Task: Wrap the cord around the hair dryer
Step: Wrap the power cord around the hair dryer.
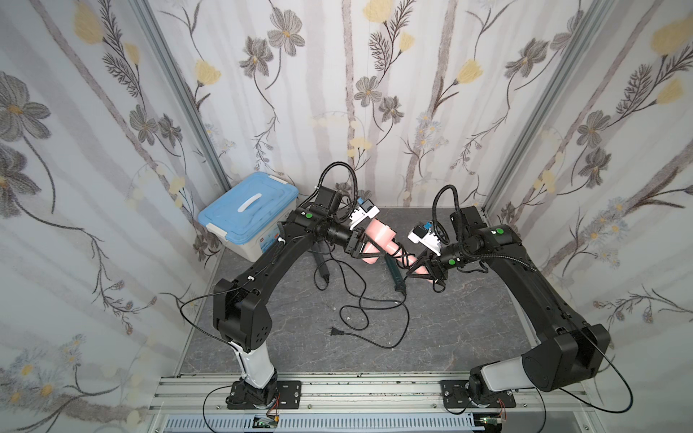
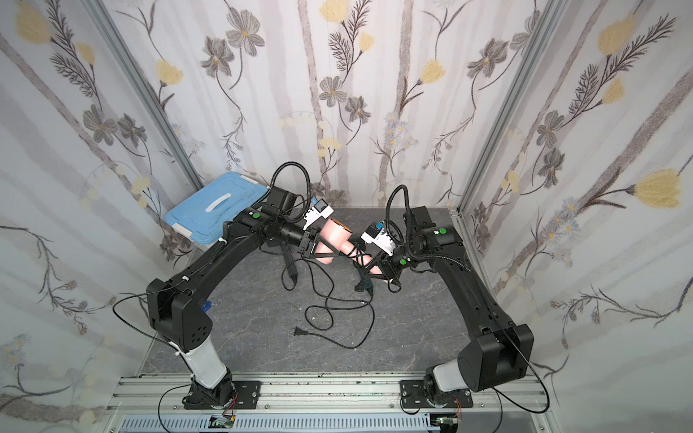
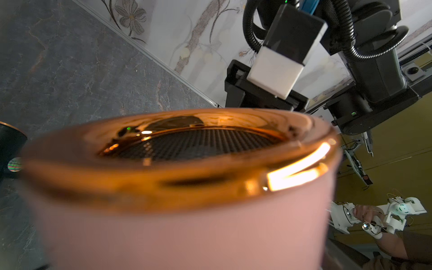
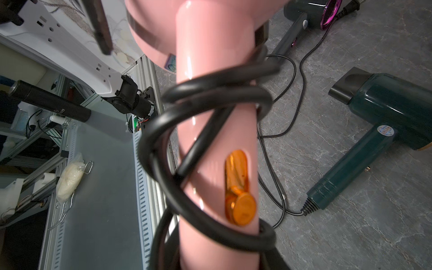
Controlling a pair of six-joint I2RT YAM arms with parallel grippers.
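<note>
The pink hair dryer (image 1: 380, 234) (image 2: 335, 234) hangs above the table between both arms. My left gripper (image 1: 373, 245) (image 2: 328, 245) is at the rear of the barrel, jaws wide apart on either side. In the left wrist view the barrel (image 3: 163, 222) with its copper rim hides the fingers. My right gripper (image 1: 416, 268) (image 2: 369, 270) is shut on the lower end of the handle (image 4: 210, 70). The black cord (image 4: 210, 93) (image 1: 401, 256) coils loosely around the handle. Another dryer's cord lies on the table, ending in the plug (image 1: 335, 331) (image 2: 299, 331).
A dark green hair dryer (image 4: 383, 117) (image 1: 397, 277) lies on the grey table (image 1: 468, 318) under the pink one. Another dark dryer (image 4: 311, 11) (image 1: 322, 270) lies further left. A blue-lidded box (image 1: 247, 213) stands at the back left corner.
</note>
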